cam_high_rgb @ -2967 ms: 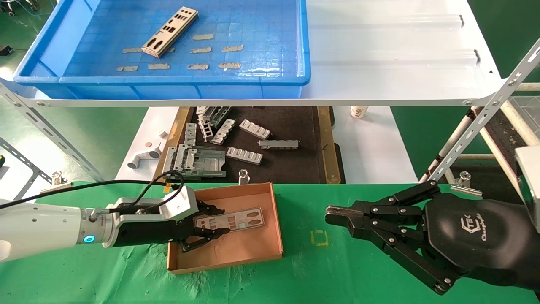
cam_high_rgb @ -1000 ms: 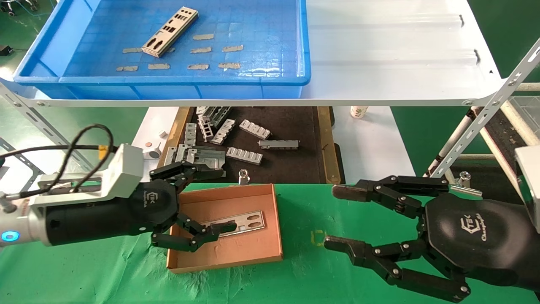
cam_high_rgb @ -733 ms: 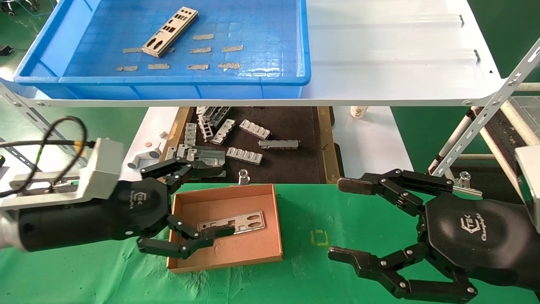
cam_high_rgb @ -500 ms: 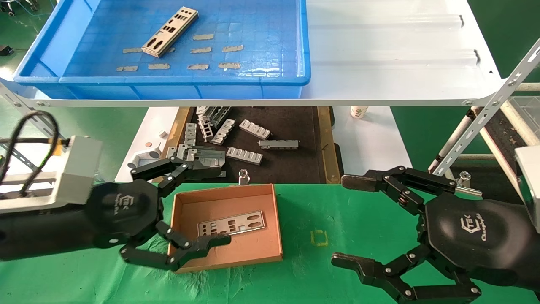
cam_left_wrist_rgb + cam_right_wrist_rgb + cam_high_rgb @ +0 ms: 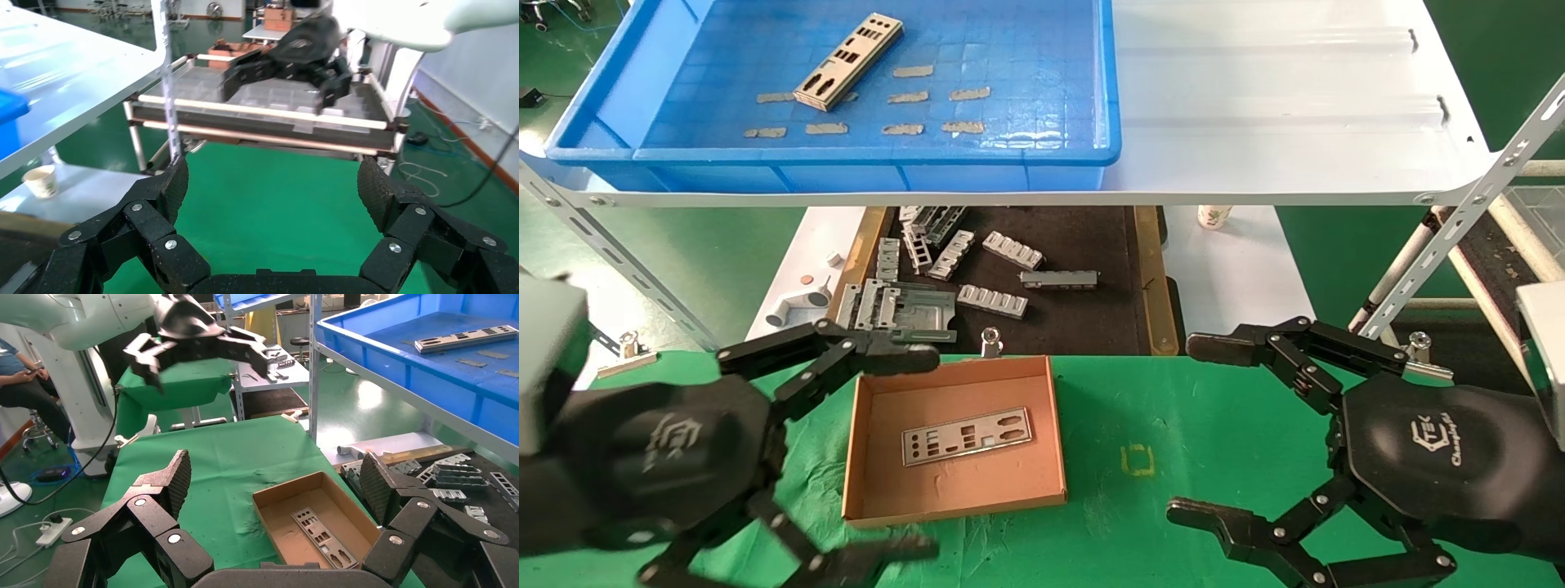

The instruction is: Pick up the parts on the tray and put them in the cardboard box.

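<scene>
One part lies flat in the cardboard box on the green desk; another part rests in the blue tray; left claw and right claw hover beside the box, fingers spread wide, empty.

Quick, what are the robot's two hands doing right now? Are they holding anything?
Left gripper: open, holding nothing, raised beside the cardboard box.
Right gripper: open, holding nothing, over the green cloth.

Spread, empty left hand above green cloth
</scene>
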Controlling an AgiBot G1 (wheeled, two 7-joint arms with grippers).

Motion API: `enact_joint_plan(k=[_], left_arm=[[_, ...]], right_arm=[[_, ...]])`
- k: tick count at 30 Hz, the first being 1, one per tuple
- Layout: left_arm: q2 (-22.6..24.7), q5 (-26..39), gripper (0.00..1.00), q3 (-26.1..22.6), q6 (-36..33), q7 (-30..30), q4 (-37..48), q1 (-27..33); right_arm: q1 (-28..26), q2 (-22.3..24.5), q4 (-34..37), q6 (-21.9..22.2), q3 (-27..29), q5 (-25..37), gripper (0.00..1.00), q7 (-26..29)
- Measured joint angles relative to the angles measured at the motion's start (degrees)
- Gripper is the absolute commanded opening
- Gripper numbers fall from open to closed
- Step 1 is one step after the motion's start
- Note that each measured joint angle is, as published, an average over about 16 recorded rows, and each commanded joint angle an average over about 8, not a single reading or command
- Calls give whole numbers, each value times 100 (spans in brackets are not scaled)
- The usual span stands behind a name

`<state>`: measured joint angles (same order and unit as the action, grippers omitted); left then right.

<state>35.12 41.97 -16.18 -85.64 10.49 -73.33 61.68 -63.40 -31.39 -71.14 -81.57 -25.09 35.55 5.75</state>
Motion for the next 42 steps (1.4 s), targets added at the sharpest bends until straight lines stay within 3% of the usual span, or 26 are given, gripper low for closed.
enact_joint_plan(k=[42], left_arm=[[-8,-6,100,13,-2,20,-16,-11]], right_arm=[[1,0,1,1,0,0,100,0]])
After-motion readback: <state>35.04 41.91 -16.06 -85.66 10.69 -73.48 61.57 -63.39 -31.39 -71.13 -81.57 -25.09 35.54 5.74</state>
